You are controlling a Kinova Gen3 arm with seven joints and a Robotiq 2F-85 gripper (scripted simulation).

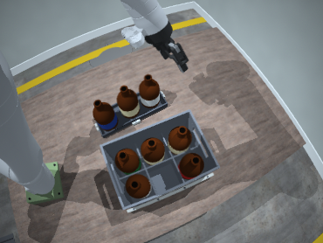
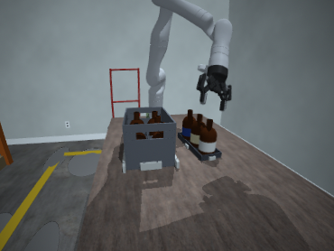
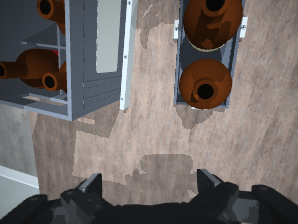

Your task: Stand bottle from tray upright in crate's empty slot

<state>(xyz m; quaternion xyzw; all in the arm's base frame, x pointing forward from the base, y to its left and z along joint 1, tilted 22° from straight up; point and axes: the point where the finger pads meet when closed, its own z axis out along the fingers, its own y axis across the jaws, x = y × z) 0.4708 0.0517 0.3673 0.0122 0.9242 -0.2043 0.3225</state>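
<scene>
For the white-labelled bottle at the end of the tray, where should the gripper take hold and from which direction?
Probably by the narrow neck, coming straight down from above. The white-labelled bottle stands upright at the end of the tray nearest the open gripper, its top free. Its body sits close beside the cream-labelled bottle, leaving little room for fingers lower down.

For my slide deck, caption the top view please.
Open gripper hovers beyond a tray of three bottles; the crate holds five, one slot empty.

Glossy brown glass bottles (image 1: 127, 100), matt grey crate (image 1: 203, 142), wood-grain table (image 1: 244, 118)
</scene>
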